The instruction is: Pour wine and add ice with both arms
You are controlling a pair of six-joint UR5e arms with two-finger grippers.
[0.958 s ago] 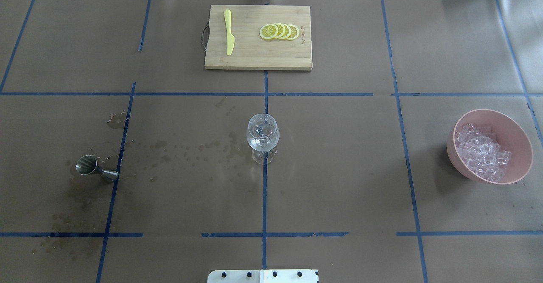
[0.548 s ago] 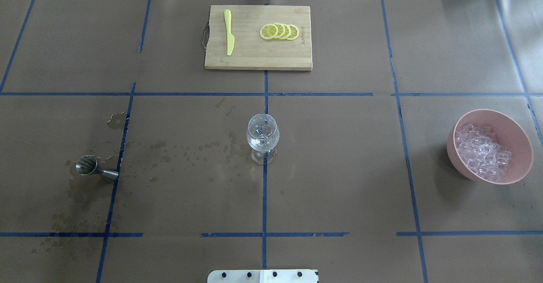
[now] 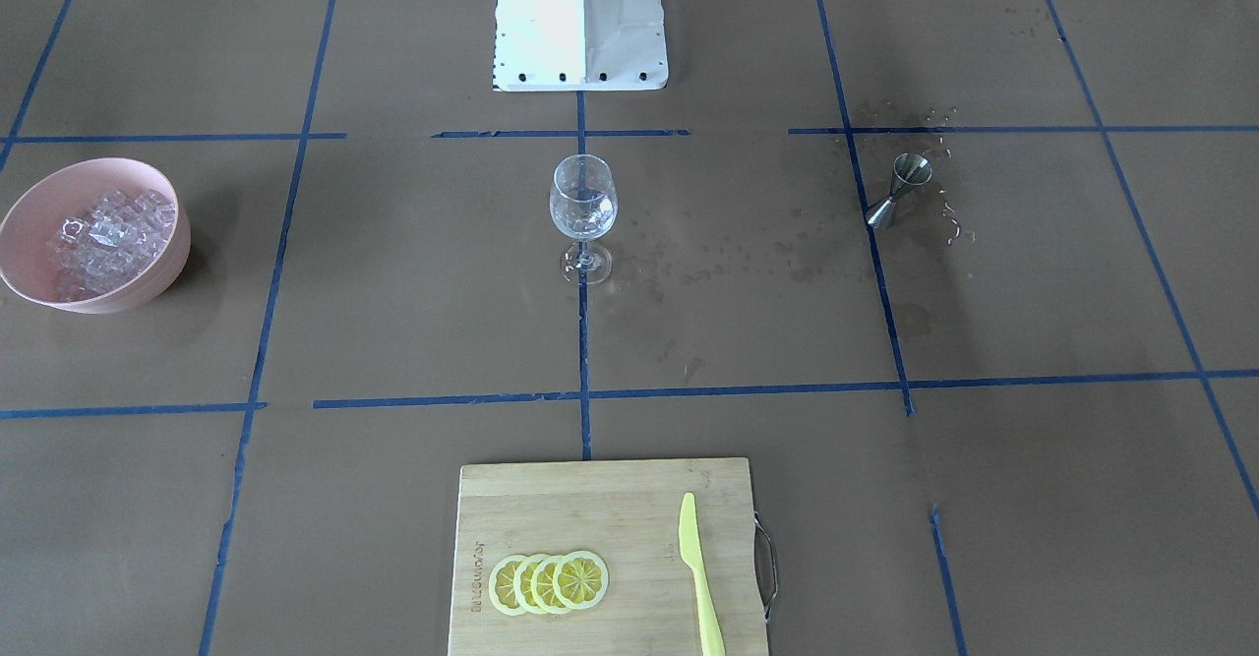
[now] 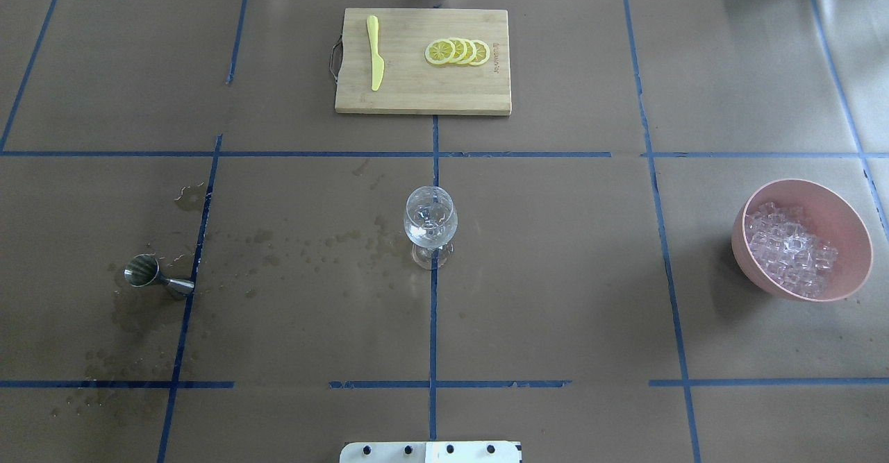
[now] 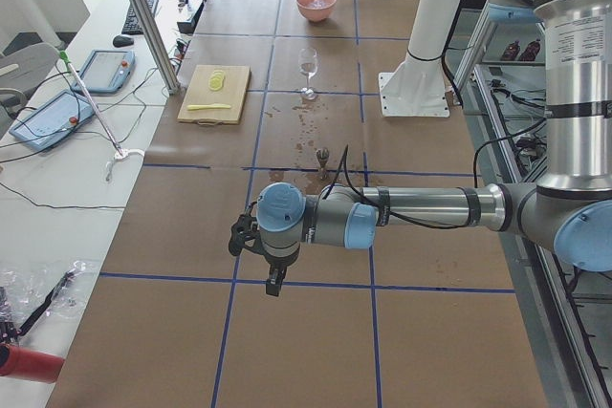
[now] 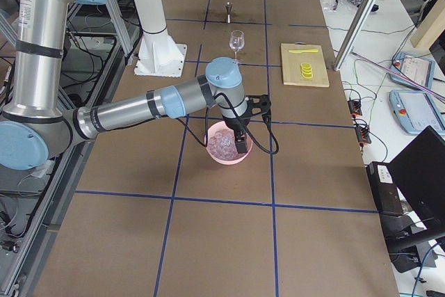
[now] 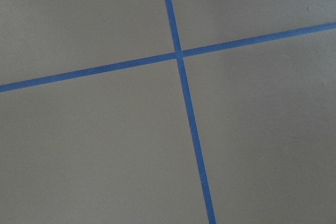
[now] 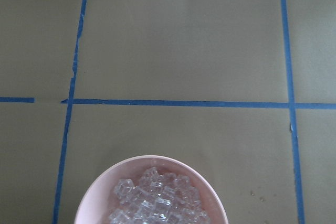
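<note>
1. nothing on the counter has visibly shifted over the last second in the overhead view: wine glass, jigger and pink bowl sit where they were.
2. location of the task item: the ice is heaped in the pink bowl at the robot's right end of the counter, well apart from the wine glass at centre. the glass holds something clear that cannot be identified.
3. right arm: the right gripper hangs over the bowl, near its rim. it appears only in the right side view, so open or closed cannot be told. its wrist camera shows the bowl cut off at the bottom edge.
4. left arm: the left gripper hangs over bare counter near a tape crossing, away from the jigger. its state cannot be told either.
5. step in hand (judged): pick ice from the bowl.
6. procedure:
   - centre the right gripper over the heap, not the rim.
   - descend vertically with the jaws spread enough for one cube.
   - close gently, since smooth cubes are likely to squirt out sideways.
   - lift clear of the rim before travelling.
   - release low over the glass mouth, because the thin stem suggests it tips easily.
7. caution: wet patches lie between jigger and glass, so keep the left arm parked during the transfer.
</note>
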